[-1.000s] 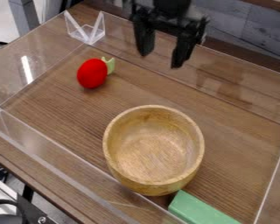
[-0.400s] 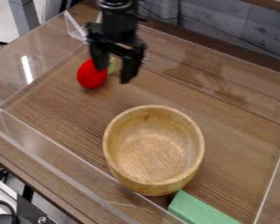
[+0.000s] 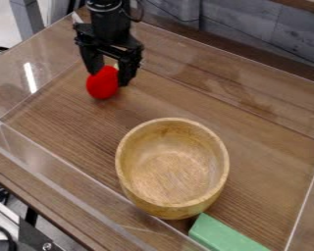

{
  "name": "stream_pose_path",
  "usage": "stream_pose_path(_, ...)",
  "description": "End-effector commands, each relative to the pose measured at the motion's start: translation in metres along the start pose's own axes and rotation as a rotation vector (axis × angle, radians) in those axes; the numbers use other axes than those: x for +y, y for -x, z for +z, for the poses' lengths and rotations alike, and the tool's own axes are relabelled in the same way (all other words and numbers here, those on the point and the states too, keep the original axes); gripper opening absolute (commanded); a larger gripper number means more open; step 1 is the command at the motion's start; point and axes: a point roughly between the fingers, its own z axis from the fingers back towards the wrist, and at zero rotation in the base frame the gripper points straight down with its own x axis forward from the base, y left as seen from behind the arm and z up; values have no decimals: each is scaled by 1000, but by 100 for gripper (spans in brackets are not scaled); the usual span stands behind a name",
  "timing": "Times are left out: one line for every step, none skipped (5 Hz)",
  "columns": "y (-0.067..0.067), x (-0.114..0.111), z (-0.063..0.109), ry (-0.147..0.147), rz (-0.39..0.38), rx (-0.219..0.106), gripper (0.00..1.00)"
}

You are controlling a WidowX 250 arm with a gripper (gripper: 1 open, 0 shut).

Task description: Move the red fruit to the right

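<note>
The red fruit (image 3: 102, 84) is a small bright red rounded toy lying on the wooden table at the upper left. My black gripper (image 3: 107, 69) hangs directly over it, its two fingers (image 3: 86, 61) spread apart and straddling the fruit's top. The jaws stand open and do not press on the fruit. The fruit's upper part is partly covered by the fingers.
A wooden bowl (image 3: 129, 147) sits in the middle foreground. A flat green block (image 3: 226, 236) lies at the bottom edge, right of centre. Clear acrylic walls (image 3: 28, 78) enclose the table on all sides.
The gripper has travelled from the upper right of the table leftward and down, ending over the red fruit. Its jaws stayed open. The fruit and bowl have not moved.
</note>
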Motion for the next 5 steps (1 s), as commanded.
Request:
stream_pose_path(-6,6,0,-13,10,-35,100)
stream_pose_path(-9,7,-6,-9,18,-42,100)
stream_pose_path(-22,17,-19,1,49,-43,100)
stream_pose_path(-33,26,-29,8,76,-48,100)
stream_pose_path(-34,25,-19,27,67,-49,100)
